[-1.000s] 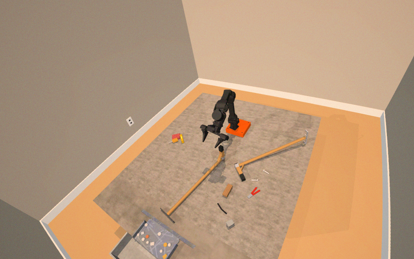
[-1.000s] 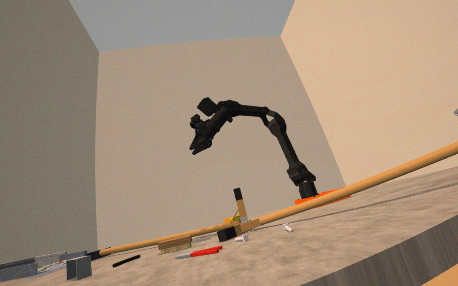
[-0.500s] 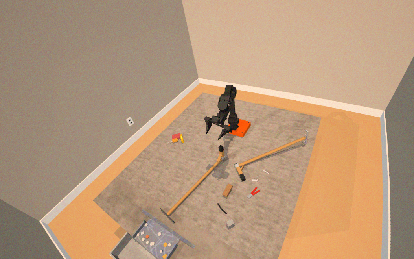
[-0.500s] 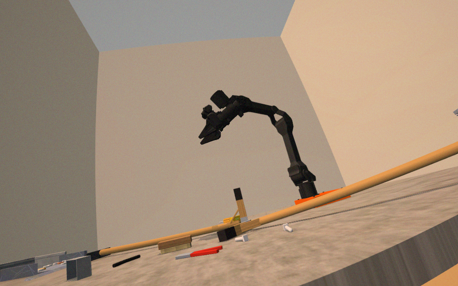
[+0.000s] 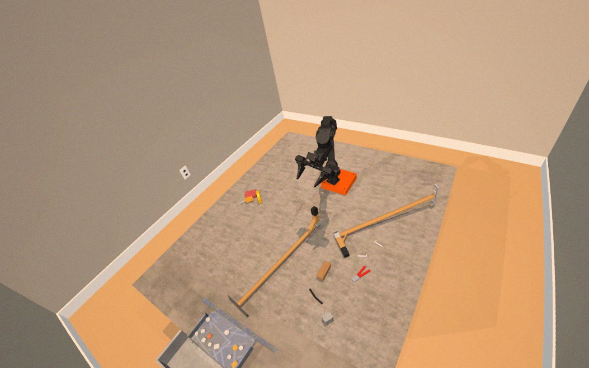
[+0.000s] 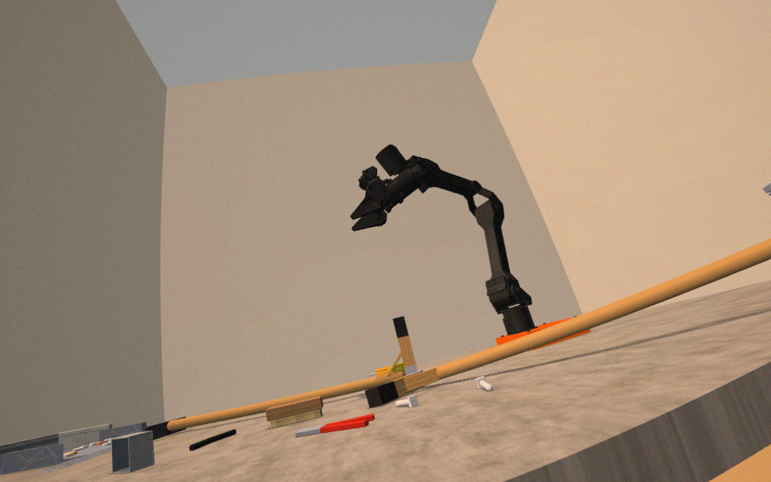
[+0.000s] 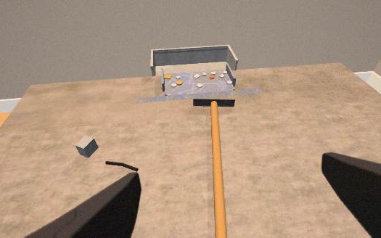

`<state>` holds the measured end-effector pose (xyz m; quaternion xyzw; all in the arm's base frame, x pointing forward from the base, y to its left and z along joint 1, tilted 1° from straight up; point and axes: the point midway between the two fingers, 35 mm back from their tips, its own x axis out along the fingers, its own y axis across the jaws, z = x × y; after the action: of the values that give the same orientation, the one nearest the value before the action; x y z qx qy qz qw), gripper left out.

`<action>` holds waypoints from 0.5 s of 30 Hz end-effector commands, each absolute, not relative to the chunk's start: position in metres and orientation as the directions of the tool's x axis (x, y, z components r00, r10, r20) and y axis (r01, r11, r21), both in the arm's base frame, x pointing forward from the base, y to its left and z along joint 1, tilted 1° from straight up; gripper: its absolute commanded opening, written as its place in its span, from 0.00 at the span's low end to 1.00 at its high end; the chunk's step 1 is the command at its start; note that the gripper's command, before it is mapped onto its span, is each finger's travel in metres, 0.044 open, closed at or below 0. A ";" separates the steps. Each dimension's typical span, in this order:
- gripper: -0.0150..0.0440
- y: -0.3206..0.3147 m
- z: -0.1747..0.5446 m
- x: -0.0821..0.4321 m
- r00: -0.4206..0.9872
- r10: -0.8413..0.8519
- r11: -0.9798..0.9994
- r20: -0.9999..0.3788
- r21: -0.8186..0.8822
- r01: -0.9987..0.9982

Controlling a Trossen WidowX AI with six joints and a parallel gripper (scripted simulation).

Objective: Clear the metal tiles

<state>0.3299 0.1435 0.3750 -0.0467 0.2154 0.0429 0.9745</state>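
My gripper [image 5: 307, 182] [image 6: 352, 223] [image 7: 229, 171] is wide open and empty, high above the table near the arm's base. The long scraper [image 5: 278, 265] [image 6: 244, 409] [image 7: 217, 163] lies on the table. Its black-tipped grip [image 5: 314, 211] [image 6: 400, 326] sticks up at the near end, and its dark blade [image 5: 238, 306] [image 7: 202, 103] rests just short of the steel bench plate [image 5: 217, 323] [image 7: 189, 90]. Several white, yellow and orange tiles are spread on the plate, one of them an orange tile [image 5: 209, 335] [image 7: 212, 77]. The catch box [image 5: 174, 349] [image 7: 189, 58] stands at the far end; its floor is partly hidden.
A second long-handled tool [image 5: 383, 216] [image 6: 616, 310] with a pronged head lies to one side. Around it are two bolts, red-handled pliers [image 5: 361, 273] [image 6: 346, 424], a wooden brush [image 5: 323, 270] [image 6: 294, 410], a bent black rod [image 5: 315, 297] [image 7: 122, 165] and a grey block [image 5: 328, 318] [image 7: 87, 146].
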 end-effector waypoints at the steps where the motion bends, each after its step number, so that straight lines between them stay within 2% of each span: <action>1: 1.00 0.140 0.376 0.317 0.913 0.064 0.992 -0.402 -0.076 -0.103; 15: 1.00 0.125 0.388 0.280 0.946 0.078 0.994 -0.315 -0.053 -0.099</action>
<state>0.2883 0.1285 0.3897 -0.0332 0.1664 0.0457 0.9844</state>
